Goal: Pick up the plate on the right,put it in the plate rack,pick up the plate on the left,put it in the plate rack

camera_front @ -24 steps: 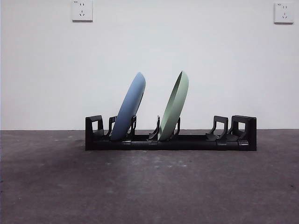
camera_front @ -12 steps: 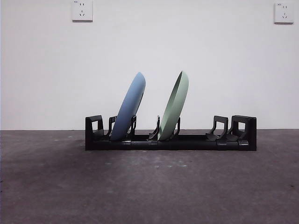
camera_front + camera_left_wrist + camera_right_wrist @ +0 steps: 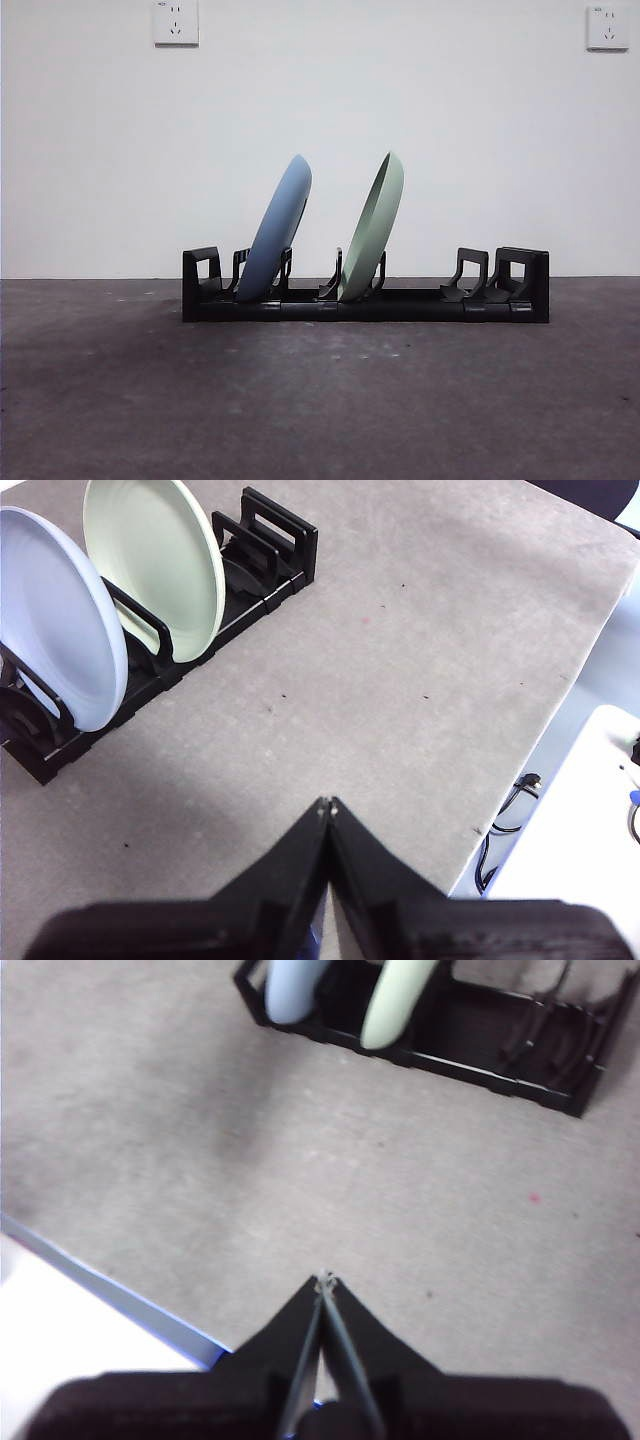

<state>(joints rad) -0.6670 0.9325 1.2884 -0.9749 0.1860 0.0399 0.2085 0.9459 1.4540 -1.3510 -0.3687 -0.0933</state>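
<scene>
Blue plate (image 3: 277,228), green plate (image 3: 373,228) in plate rack (image 3: 420,304) (both tilted).

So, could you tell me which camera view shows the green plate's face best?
The left wrist view: the green plate shows most of its round face there, standing in the plate rack beside the blue plate. The front view shows it edge-on, leaning. The right wrist view catches only its blurred lower edge.
</scene>
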